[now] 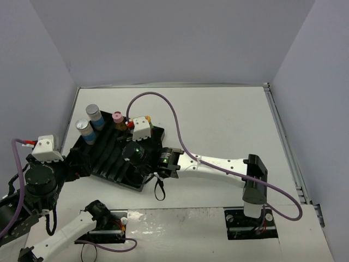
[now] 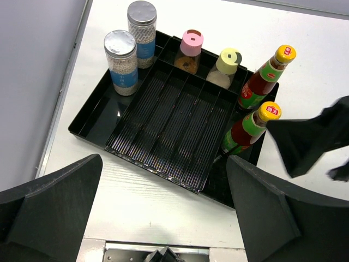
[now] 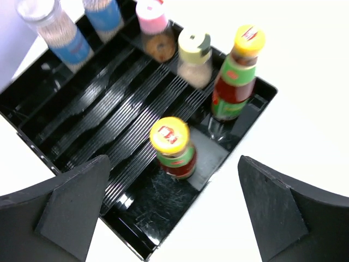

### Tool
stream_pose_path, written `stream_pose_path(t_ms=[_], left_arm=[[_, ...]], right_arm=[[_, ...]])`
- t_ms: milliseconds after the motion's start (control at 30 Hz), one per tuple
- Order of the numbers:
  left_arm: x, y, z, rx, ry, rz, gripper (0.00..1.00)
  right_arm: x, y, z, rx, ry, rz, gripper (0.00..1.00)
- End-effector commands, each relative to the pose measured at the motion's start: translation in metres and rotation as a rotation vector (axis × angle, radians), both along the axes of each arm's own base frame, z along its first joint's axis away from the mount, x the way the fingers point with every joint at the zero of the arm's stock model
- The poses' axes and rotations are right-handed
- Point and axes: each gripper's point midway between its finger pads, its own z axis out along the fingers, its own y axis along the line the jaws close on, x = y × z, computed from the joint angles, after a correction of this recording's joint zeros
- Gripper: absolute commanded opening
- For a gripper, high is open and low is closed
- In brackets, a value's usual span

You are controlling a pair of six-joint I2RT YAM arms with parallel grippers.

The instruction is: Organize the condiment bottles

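All the condiment bottles stand in the black ridged tray (image 2: 92, 125). Two silver-lidded bottles (image 2: 121, 60) (image 2: 142, 30) stand at its far left. A pink-capped bottle (image 2: 191, 49) and a pale-yellow-capped bottle (image 2: 226, 65) stand along the back. Two red sauce bottles with yellow caps (image 2: 264, 76) (image 2: 248, 128) stand at the right end. My right gripper (image 3: 174, 164) is open and empty, hovering over the nearer sauce bottle (image 3: 173, 147) without touching it. My left gripper (image 2: 163, 164) is open and empty, just off the tray's near edge.
The tray's ridged middle (image 3: 109, 109) holds nothing. The right arm (image 1: 218, 164) reaches across the white table (image 1: 218, 120) from the right. Grey walls stand on three sides. A purple cable (image 1: 169, 109) loops above the tray.
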Motion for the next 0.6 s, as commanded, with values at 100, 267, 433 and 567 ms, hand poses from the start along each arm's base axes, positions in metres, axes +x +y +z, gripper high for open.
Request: stream_pose_path(t_ms=[100, 267, 433, 567], left_arm=[[0.007, -0.003, 0.012, -0.016, -0.029, 0.016, 0.95], [0.014, -0.009, 0.017, -0.017, -0.032, 0.004, 0.95], [0.020, -0.017, 0.025, -0.016, -0.040, -0.016, 0.95], [0.026, -0.022, 0.032, -0.013, -0.048, -0.028, 0.95]], right_arm=[[0.014, -0.072, 0.078, 0.103, -0.123, -0.134, 1.00], [0.034, -0.143, 0.098, 0.139, -0.146, -0.225, 1.00], [0.045, -0.214, 0.122, 0.120, -0.214, -0.352, 1.00], [0.041, -0.245, 0.141, 0.138, -0.243, -0.399, 1.00]])
